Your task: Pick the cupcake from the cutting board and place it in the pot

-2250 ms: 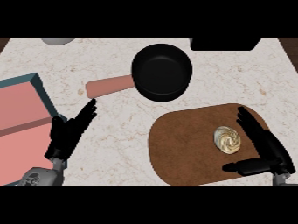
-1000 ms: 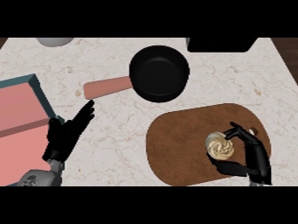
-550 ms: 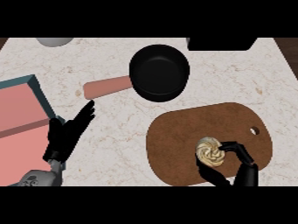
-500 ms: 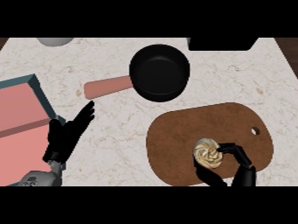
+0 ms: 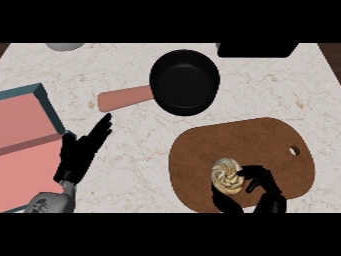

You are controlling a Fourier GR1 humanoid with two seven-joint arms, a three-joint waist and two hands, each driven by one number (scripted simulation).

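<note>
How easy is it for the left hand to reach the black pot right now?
Probably yes, easily enough. The open left hand points toward the pot, and only bare counter lies between its fingers and the pot's pink handle.

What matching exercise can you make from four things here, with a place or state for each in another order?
Things:
1. cupcake
2. pot
3. left hand
4. cutting board

Places or states:
A. black, empty, toward the far side of the counter
B. brown, beneath the cupcake
C. open, resting at the view's left
D. inside the curled fingers of the right hand

Pairs: 1-D, 2-A, 3-C, 4-B.
</note>
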